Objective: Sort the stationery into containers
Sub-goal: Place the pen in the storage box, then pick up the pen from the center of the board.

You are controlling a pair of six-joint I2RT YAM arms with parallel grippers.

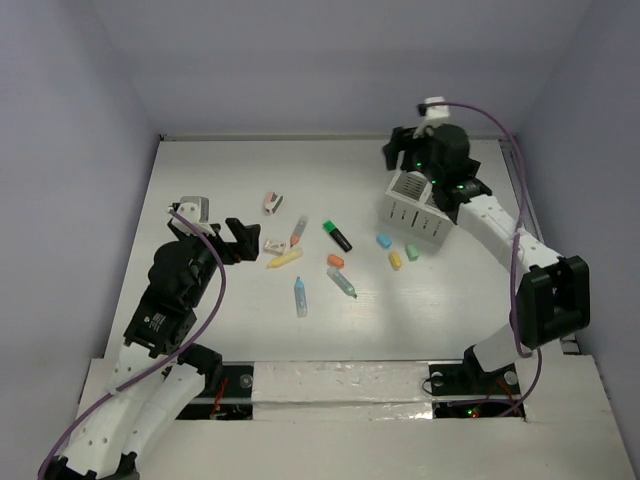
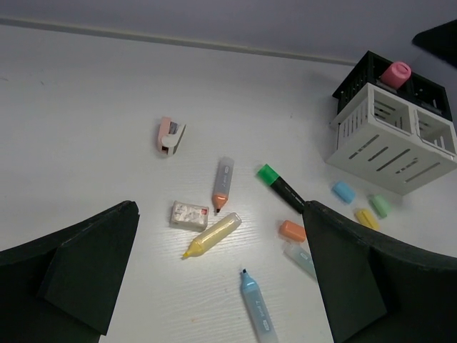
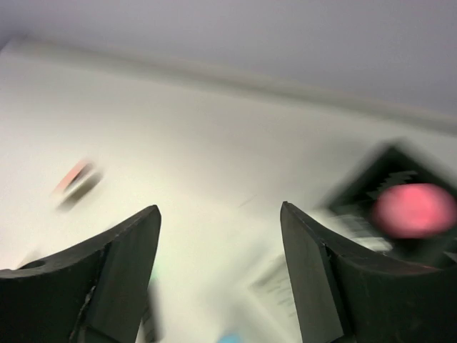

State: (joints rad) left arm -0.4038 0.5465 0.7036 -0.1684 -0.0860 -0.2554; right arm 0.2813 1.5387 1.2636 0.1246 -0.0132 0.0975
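Left fingers [image 2: 86, 271] stand wide above a tapered yellow pen [image 2: 212, 234]; right fingers [image 3: 114, 279], wide too, face a blurred, maybe round pink cap [image 3: 414, 209].

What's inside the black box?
A pink-capped bottle pokes out of the black box. The box's walls hide its lower part and anything else in there.

left gripper [image 2: 220, 211]: jaws wide apart | between fingers [image 2: 86, 271]: yellow pen [image 2: 212, 234], small white piece [image 2: 189, 214], blue pen [image 2: 257, 307], orange chunk [image 2: 292, 230] | ahead: orange-tipped pen [image 2: 223, 184], pink stapler [image 2: 170, 136] | ahead-right: green-capped highlighter [image 2: 280, 187], white slatted box [image 2: 389, 139], black box [image 2: 355, 78] holding pink-capped bottle [image 2: 396, 73]
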